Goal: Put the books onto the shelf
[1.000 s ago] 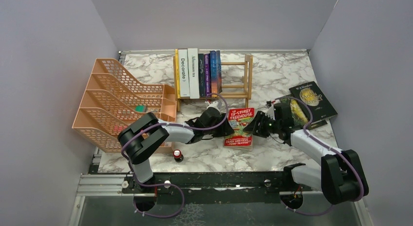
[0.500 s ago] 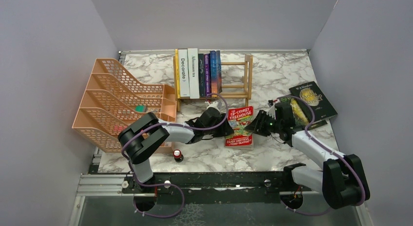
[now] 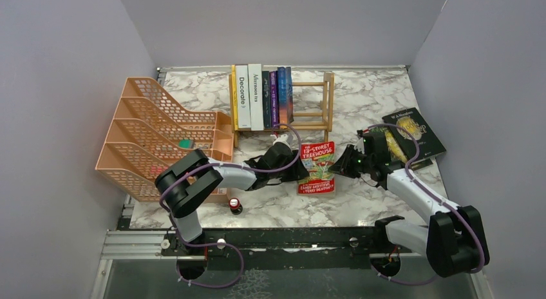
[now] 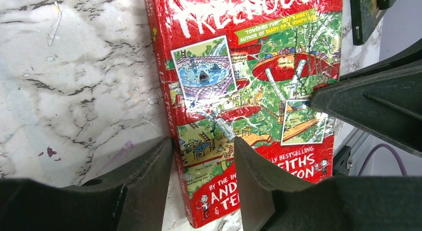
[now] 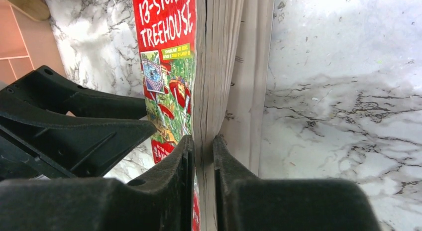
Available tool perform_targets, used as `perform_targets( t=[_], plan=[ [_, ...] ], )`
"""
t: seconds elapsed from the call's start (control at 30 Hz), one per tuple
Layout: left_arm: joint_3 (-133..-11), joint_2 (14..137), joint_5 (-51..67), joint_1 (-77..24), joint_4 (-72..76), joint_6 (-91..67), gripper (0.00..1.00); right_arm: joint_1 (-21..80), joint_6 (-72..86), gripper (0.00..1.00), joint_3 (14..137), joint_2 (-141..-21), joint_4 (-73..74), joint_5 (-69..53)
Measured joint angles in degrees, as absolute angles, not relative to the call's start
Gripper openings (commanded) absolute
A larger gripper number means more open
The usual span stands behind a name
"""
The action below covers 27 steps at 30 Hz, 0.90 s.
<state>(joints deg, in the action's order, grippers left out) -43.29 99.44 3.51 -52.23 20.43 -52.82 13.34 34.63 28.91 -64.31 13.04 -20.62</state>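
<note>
On the worktop (image 3: 360,99), seven books (image 3: 261,96) are stood in the shelf (image 3: 328,99) at 12 o'clock, while a green book (image 3: 415,133) at 3 o'clock and a red book (image 3: 317,167) at centre are not yet shelved, the latter's page edge being pinched by the right pincer (image 5: 203,141) and its spine straddled by the parted left pincer (image 4: 203,141).

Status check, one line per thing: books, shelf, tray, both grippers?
shelf: upright, right part unfilled.
shelved books: standing in a row at the shelf's left end.
red Treehouse book: flat on the table, cover up.
dark green book: flat on the table, cover up.
orange tray: upright, small green item in one tier.
left gripper: jaws open, astride the red Treehouse book's spine edge.
right gripper: jaws shut on its page edge.
</note>
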Motion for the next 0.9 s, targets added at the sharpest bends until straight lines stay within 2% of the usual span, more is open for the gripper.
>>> perform_targets(
  t=[0.13,0.17,0.37,0.5,0.73,0.9],
  plan=[
    [-43.2,99.3,3.4,-52.2,20.3,-52.8,0.51,13.3,34.5,0.01,28.9,-64.3,13.1,-21.1],
    [-43.1,99.0,3.4,-52.2,20.1,-52.8,0.52,13.3,34.5,0.01,28.9,-64.3,13.1,-21.5],
    [-41.5,96.3,2.5,-52.0,18.2,-52.4,0.6,13.3,34.8,0.01,28.9,-62.1,12.8,-25.2],
    [-40.1,92.9,2.1,-51.2,17.4,-52.2,0.72,13.4,35.6,0.01,28.9,-59.0,12.1,-29.5],
    [-33.0,80.7,2.3,-47.9,17.6,-51.8,0.86,13.4,38.3,0.01,28.9,-52.6,9.0,-38.3],
    [-29.5,70.9,4.6,-46.7,17.9,-52.4,0.91,13.5,41.6,0.01,28.9,-49.3,5.9,-42.5]
  ],
)
